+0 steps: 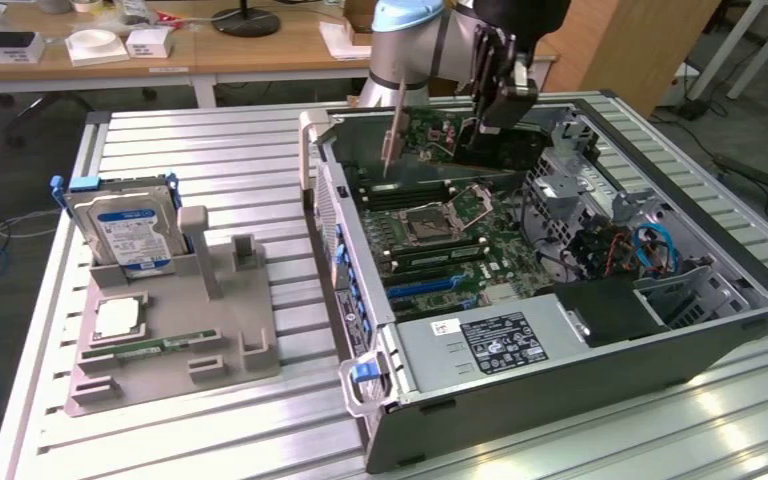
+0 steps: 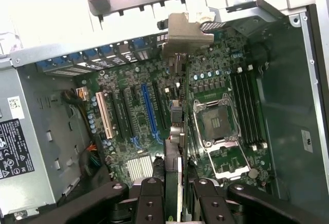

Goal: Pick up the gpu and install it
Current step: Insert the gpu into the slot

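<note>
Green and seen edge-on from the wrist, the gpu (image 2: 176, 147) is clamped between the black fingers (image 2: 152, 198), which press on the card's two flat faces. It hangs in the air over the motherboard (image 2: 226, 167) inside the open computer case (image 1: 558, 370) on the bench (image 1: 197, 150), and is not yet seated in any slot.

The card's long axis runs straight out from the fingers to its silver bracket (image 2: 187, 31), which sits close to the case's rear wall, toward the exterior view's left. The long blue slot (image 2: 150, 108) runs almost parallel to that axis but lies off to one side of the card, on the side away from the empty CPU socket (image 2: 218, 124). Judging by the wrist view, the card's edge hovers over the strip between slot and socket rather than directly over the blue slot, so a sideways offset is the gap that matters; the heading already looks roughly matched.
</note>
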Action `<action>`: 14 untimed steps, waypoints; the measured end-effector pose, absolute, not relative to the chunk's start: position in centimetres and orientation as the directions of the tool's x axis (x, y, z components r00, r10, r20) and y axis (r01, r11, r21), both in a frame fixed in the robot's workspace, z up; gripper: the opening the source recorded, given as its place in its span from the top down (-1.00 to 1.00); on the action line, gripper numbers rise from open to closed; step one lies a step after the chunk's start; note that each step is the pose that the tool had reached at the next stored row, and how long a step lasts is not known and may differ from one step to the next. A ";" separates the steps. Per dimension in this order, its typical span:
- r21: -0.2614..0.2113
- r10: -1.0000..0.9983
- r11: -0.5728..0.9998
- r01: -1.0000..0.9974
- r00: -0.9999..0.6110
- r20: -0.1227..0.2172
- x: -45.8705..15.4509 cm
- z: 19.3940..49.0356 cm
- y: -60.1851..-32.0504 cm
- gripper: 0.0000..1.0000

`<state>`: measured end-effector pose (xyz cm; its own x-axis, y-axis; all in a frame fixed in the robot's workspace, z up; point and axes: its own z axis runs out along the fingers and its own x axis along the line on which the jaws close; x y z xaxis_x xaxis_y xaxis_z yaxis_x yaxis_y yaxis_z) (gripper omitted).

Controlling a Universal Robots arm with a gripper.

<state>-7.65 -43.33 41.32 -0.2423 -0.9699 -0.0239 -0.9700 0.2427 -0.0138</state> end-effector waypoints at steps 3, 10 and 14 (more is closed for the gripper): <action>-0.014 -0.974 0.227 -0.974 -0.227 -0.024 -7.7 41.3 -43.3 0.47; -0.014 -0.982 0.186 -0.982 -0.186 -0.024 -7.7 41.3 -43.4 0.47; -0.014 -0.987 0.162 -0.987 -0.162 -0.024 -7.7 41.3 -43.4 0.47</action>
<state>-7.65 -43.36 41.31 -0.1618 -0.9865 -0.0240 -0.9867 0.1621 -0.0138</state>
